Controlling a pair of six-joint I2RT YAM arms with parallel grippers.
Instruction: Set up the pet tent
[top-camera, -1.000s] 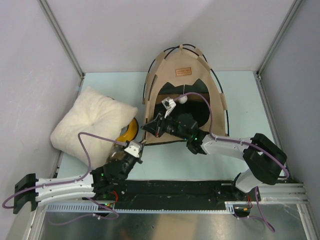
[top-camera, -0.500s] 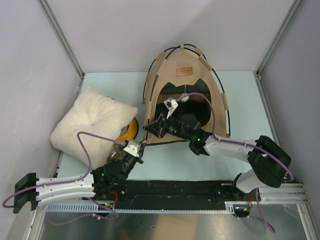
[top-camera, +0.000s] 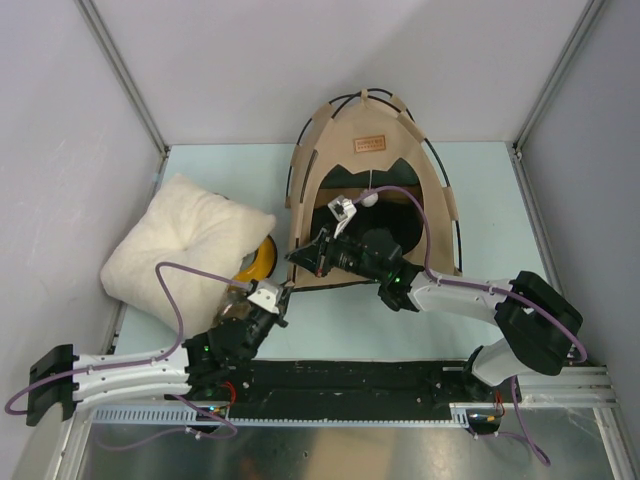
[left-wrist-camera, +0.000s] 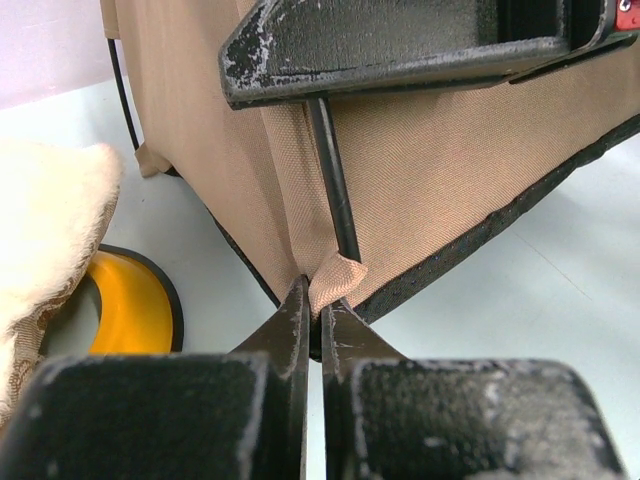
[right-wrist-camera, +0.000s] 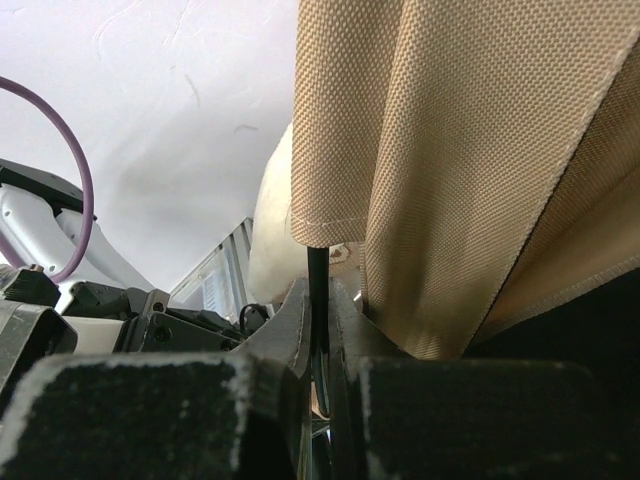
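Note:
The pet tent (top-camera: 370, 170) stands at the back middle: tan fabric, black arched poles, a brown label (top-camera: 367, 143) and a white pom-pom (top-camera: 368, 198) over its dark doorway. My left gripper (top-camera: 287, 288) is at the tent's front left corner. In the left wrist view it (left-wrist-camera: 318, 300) is shut on the corner's tan fabric tab (left-wrist-camera: 337, 275), at the foot of a black pole (left-wrist-camera: 335, 190). My right gripper (top-camera: 297, 255) is just above that corner. In the right wrist view it (right-wrist-camera: 320, 290) is shut on the same thin black pole (right-wrist-camera: 318, 262) below the fabric sleeve (right-wrist-camera: 340, 120).
A cream fluffy pillow (top-camera: 185, 245) lies left of the tent, partly over a yellow bowl holder (top-camera: 260, 262) beside the left gripper. Grey walls close in the pale table (top-camera: 480, 200) on three sides. The arms' black base rail (top-camera: 350, 380) runs along the near edge.
The right arm's elbow has shifted slightly to the right. Both grips and the tent look the same.

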